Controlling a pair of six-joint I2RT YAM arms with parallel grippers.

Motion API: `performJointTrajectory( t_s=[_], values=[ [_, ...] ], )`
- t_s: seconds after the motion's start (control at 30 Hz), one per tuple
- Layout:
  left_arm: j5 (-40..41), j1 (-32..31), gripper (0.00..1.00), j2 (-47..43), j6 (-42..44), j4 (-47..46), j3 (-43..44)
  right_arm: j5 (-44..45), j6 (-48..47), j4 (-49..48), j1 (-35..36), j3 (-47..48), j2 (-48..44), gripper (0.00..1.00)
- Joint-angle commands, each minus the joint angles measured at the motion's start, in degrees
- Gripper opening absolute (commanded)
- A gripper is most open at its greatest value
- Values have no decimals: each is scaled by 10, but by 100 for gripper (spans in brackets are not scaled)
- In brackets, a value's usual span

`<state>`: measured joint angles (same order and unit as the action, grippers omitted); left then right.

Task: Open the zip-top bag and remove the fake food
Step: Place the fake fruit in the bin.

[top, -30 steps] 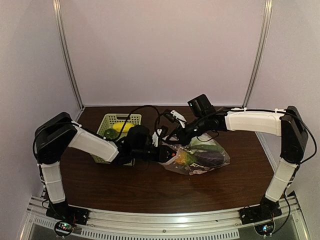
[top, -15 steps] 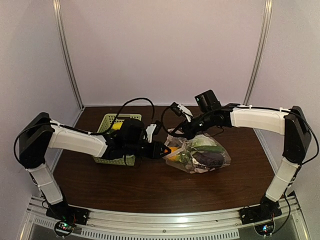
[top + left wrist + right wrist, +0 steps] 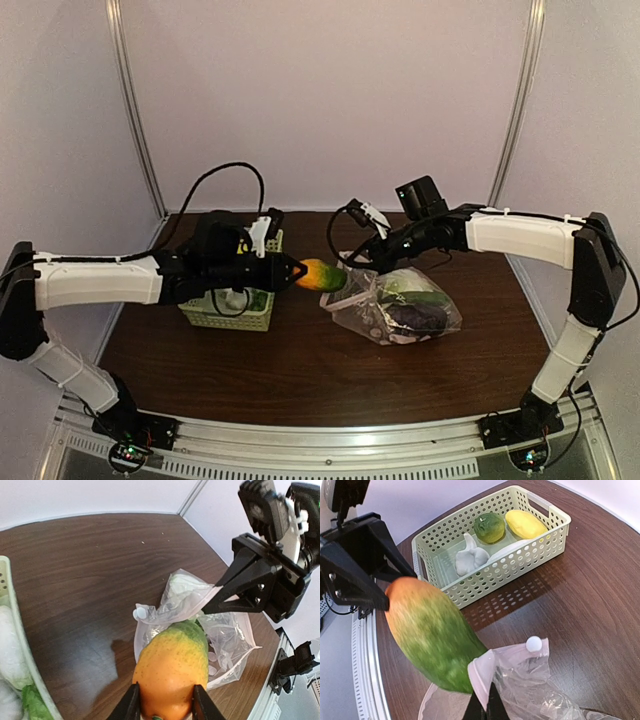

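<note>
top external, left end effector (image 3: 297,271) clamping fake food (image 3: 320,276) beside zip-top bag (image 3: 405,312), right end effector (image 3: 352,263) pinching bag

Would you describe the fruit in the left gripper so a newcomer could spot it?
Above the dark table, between the green basket and the zip-top bag, the left gripper holds a toy mango. It alone fades from orange to green.

Top cam dim w/ purplish cast, soft overhead light. L wrist brighter: sheen on bench (image 3: 75,555) beyond left fingers (image 3: 127,707), soft shadow ahead-left. R wrist: fruit (image 3: 430,630) above right fingers (image 3: 491,705) slightly blurred.
</note>
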<state>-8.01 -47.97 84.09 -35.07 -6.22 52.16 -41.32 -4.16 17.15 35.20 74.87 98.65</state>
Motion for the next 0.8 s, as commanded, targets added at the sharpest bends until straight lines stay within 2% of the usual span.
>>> performJointTrajectory(
  t_s=[0.0, 0.33, 0.5, 0.77],
  values=[
    [55, 33, 20, -70, 41, 59, -11, -4, -1, 3, -9, 1, -28, 0],
    [153, 107, 20, -142, 85, 161, -35, -6, -2, 1, -17, -3, -34, 0],
    [198, 118, 20, -154, 98, 189, -46, -5, -3, 1, -19, -3, -32, 0],
    [227, 142, 20, -143, 100, 215, -53, -10, -5, 0, -19, -5, -25, 0]
  ],
)
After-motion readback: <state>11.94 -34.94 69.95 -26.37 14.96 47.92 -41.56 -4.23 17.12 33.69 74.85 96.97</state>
